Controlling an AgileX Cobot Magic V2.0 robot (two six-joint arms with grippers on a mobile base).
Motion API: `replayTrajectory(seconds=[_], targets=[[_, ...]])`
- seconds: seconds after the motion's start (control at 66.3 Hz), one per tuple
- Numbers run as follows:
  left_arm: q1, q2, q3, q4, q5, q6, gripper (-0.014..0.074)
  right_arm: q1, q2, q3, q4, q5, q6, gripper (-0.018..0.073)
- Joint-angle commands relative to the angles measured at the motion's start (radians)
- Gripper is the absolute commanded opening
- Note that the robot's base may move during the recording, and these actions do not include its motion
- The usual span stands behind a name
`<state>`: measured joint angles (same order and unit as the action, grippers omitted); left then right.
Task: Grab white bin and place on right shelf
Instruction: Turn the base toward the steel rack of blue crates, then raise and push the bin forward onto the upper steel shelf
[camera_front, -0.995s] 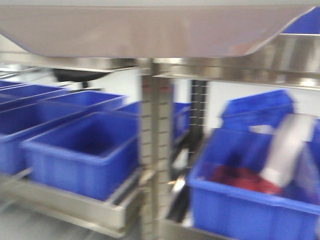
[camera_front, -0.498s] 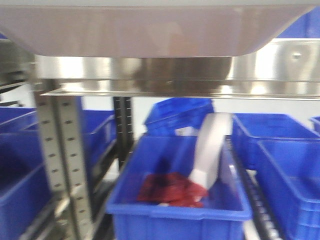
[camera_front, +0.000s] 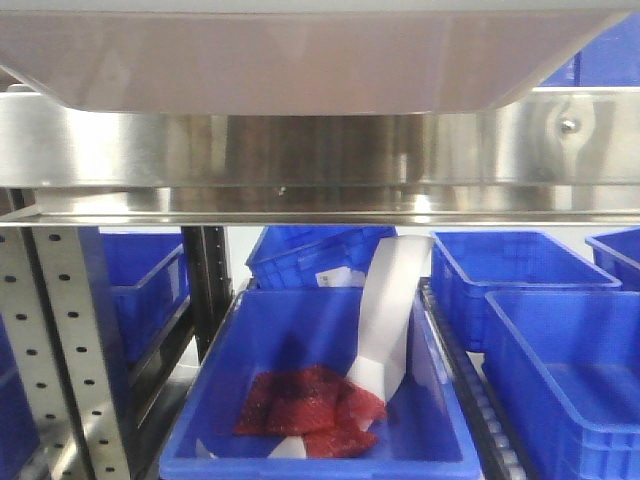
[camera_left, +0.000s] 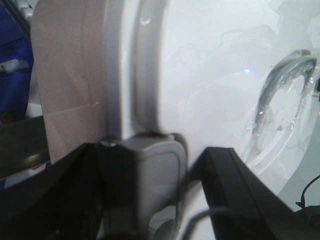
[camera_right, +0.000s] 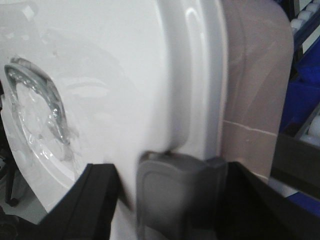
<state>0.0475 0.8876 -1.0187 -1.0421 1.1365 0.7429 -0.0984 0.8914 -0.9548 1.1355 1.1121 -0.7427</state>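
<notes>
View is swung right since 1.0 s ago: upright (camera_front: 60, 350) is now seen at the left edge, the shelf (camera_front: 320, 150) front edge now spans the full width, and blur is gone. White bin (camera_front: 300, 70) is held aloft along the top of the front view, in front of the shelf front edge, not yet set down.

Risk: clearance over that edge cannot be told. If the bin is driven forward too low, the edge is likely struck by its bottom. Grip is taken only at the lid (camera_left: 215, 75) rim at both ends, so a knock or uneven arm motion could cause a slip or a popped lid. Space behind the edge is hidden.

Pose: left gripper (camera_left: 142, 165) is clamped on the lid rim, grey pad (camera_left: 152, 180) pressed against it. Right gripper (camera_right: 175, 190) is mirrored at the opposite end. Both are judged closed on the bin; the far fingers are hidden. Blue bin (camera_front: 310, 465) sits below the shelf edge.
</notes>
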Motion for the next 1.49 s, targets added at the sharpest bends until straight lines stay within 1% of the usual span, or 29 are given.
replayTrajectory(seconds=[0.0,1.478], targets=[[-0.025,-0.009,-0.034,-0.24,0.09,0.013,0.025,0.019,-0.017,-0.038,0.256,0.111,-0.006,0.039],[-0.025,-0.009,-0.034,-0.244,0.088,0.013,0.025,0.019,-0.017,-0.038,0.256,0.109,-0.006,0.039]])
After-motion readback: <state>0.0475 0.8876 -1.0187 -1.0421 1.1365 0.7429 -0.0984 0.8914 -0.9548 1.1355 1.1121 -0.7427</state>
